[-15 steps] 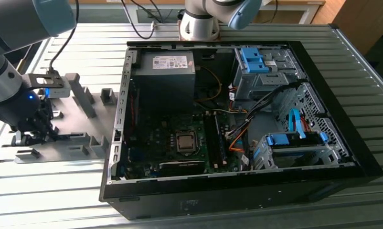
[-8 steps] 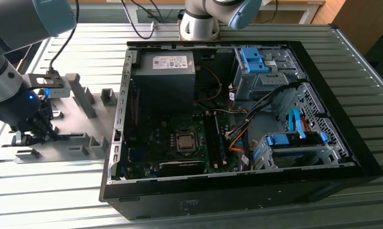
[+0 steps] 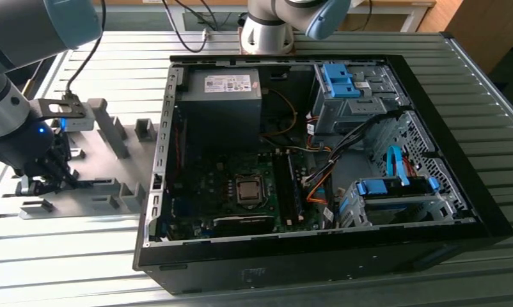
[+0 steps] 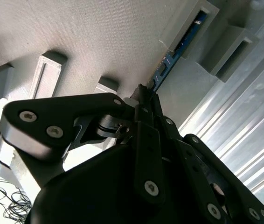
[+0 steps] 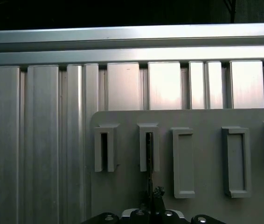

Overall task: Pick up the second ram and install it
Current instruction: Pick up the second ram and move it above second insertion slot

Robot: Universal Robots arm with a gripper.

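Down at the holder plate, jaws clenched on the second ram

Closest to both wrist cameras, the gripper [image 4: 143, 93] [image 5: 153, 193] has its dark fingers pinched together on the near end of the second ram [image 4: 169, 60] [image 5: 149, 158], so the jaws are grasping the stick. It shows in the second wrist view as a thin blue-green strip with small chips, seen on edge. From the fingertips the second ram runs straight into the narrow slot of a grey holder block [image 4: 178, 25] [image 5: 142, 149], and its far end sits inside that slot. Neighbouring blocks stand in a row beside it on the grey plate [image 5: 122, 196] [image 3: 94, 208].

Beyond the plate lies the ribbed metal table [image 5: 38, 140] [image 3: 86, 256]. In the exterior view the gripper [image 3: 45, 185] is low over the plate at the exterior view's left. Well apart, toward the exterior view's right, lies the open computer case [image 3: 325, 268], with its motherboard [image 3: 205, 185] exposed and blue latches [image 3: 338, 80] at the far corner.
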